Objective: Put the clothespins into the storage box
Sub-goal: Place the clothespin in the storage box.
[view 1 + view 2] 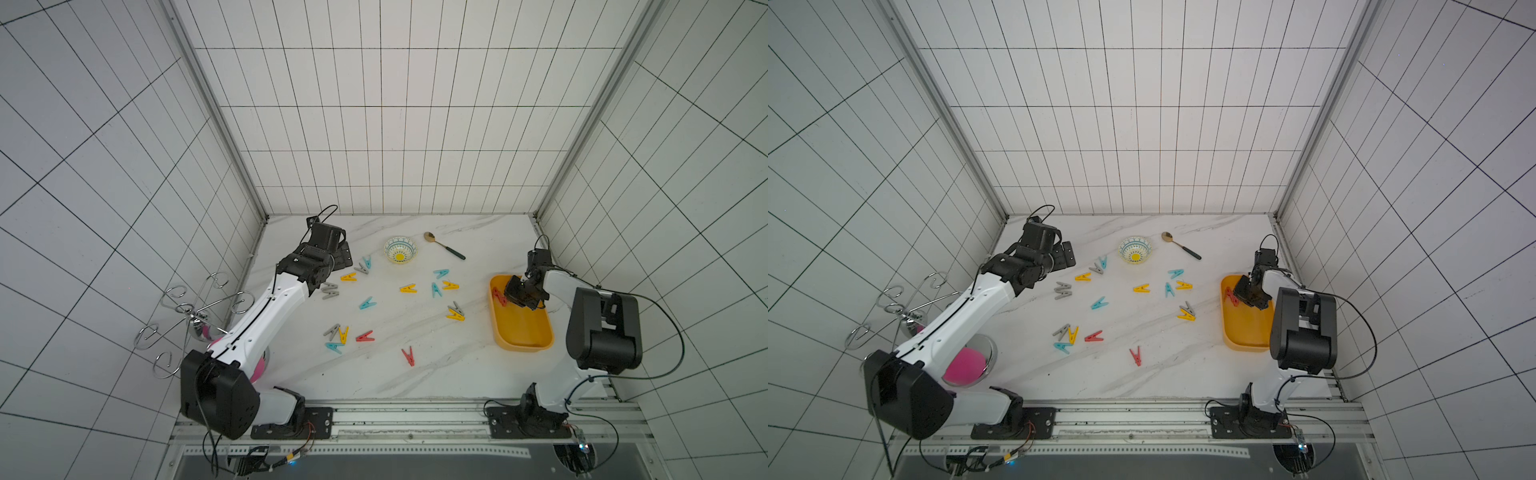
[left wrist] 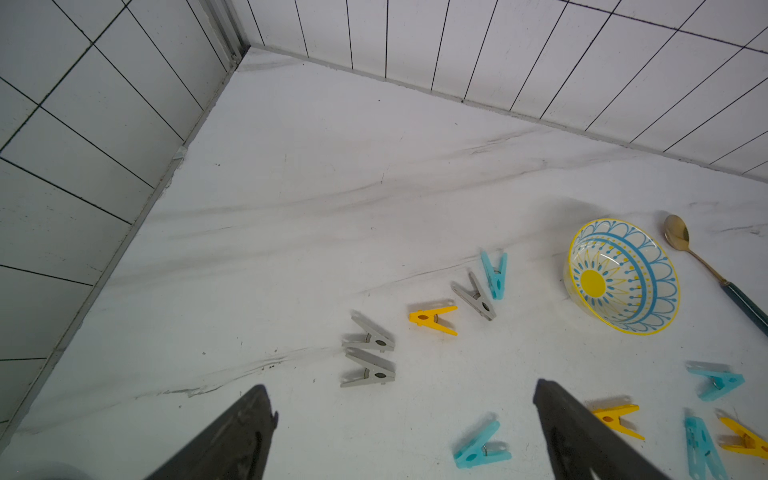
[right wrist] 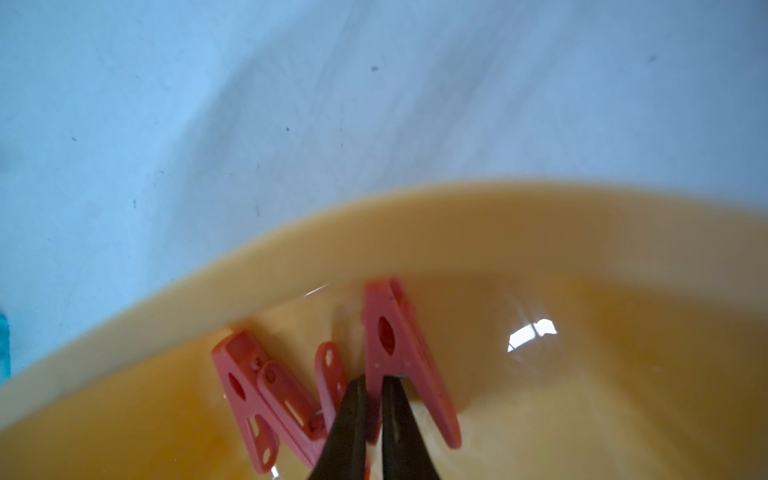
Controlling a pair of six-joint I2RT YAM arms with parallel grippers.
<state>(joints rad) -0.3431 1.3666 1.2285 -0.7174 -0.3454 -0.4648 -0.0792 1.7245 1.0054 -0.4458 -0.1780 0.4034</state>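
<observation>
We see the left gripper [image 2: 401, 385] with its two dark fingers [image 2: 241, 436] spread wide and holding nothing. Just ahead of the gap between them lie two grey clothespins [image 2: 372, 338], side by side and touching. A teal clothespin [image 2: 482, 446] lies between the fingers, close to one of them. The other loose clothespins [image 1: 367, 303] are small A-shaped pieces in grey, yellow, teal and red, scattered flat between the two grippers.

The right gripper [image 3: 374, 380] hangs inside the storage box [image 3: 415, 232]. Its fingers stand almost together, with one leg of a red clothespin [image 3: 395, 345] in the narrow slit. Whether they pinch it or only stand around it, we cannot tell. The head of this clothespin leans on the box wall. Two other red clothespins [image 3: 249, 395] lie overlapped just beside the fingers, on the box floor.

The table [image 1: 415, 374] is white marble with grey veins. The walls [image 1: 374, 124] on three sides are white tiles with dark joints. Far ahead of the left fingers stand a bowl [image 2: 623, 276] and a spoon [image 2: 677, 237].

The clothespins are matt plastic with a small metal spring. The box is glossy yellow plastic with rounded corners and a low rim. The bowl is glazed, with a blue and yellow pattern; the spoon is gold with a dark green handle.
</observation>
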